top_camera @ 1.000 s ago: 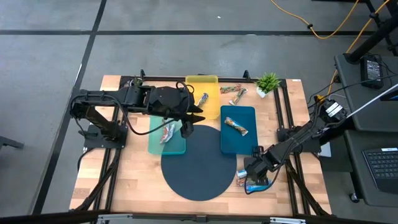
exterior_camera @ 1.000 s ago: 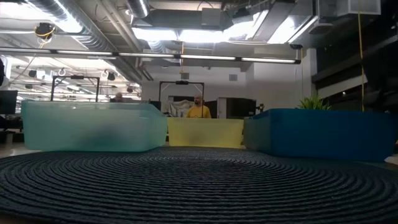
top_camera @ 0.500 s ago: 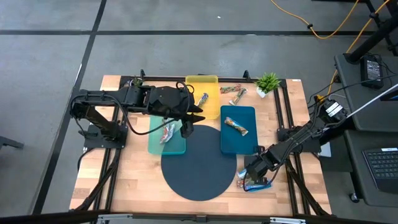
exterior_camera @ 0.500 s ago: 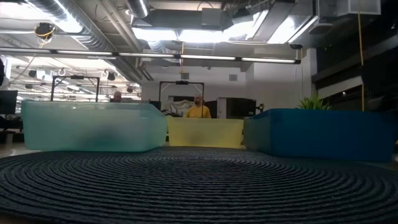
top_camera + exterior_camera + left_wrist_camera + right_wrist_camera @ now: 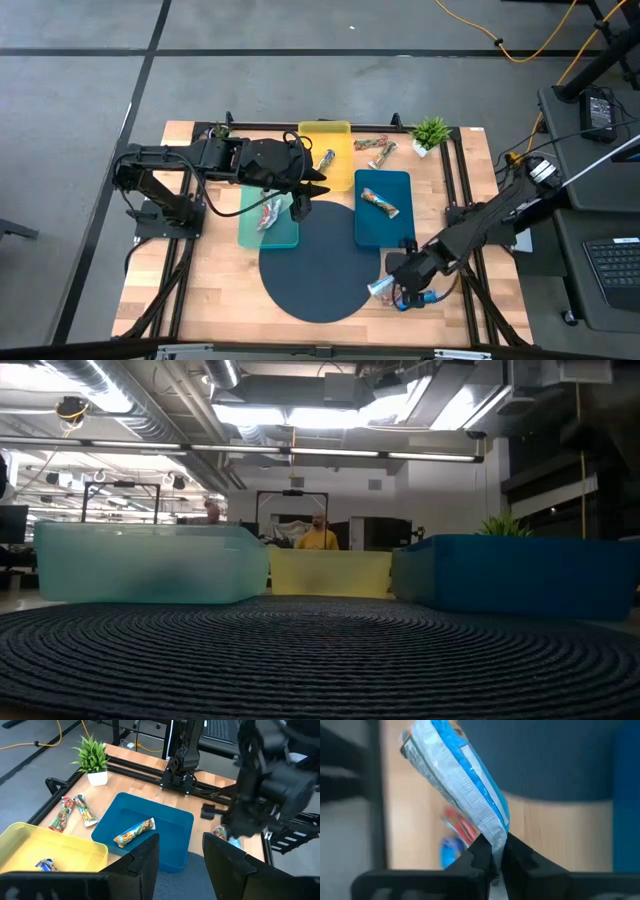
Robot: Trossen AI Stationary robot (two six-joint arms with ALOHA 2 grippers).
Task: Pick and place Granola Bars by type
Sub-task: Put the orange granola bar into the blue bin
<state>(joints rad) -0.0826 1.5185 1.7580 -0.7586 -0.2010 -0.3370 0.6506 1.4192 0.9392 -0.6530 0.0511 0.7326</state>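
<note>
Three coloured trays ring a dark round mat point(image 5: 318, 262) on my wooden surface point(image 5: 215, 285), with grey floor around and a lit workshop beyond. My right pincer point(image 5: 492, 854) is clamped on a blue-white bar point(image 5: 457, 782), held near the mat's right edge, its long axis slanting. My left pincer point(image 5: 181, 854) hovers apart above the yellow tray's edge.

Right gripper point(image 5: 385, 287) pinched closed; left gripper point(image 5: 306, 196) parted.

Potted plant point(image 5: 432, 131) (upright) behind blue tray.
</note>
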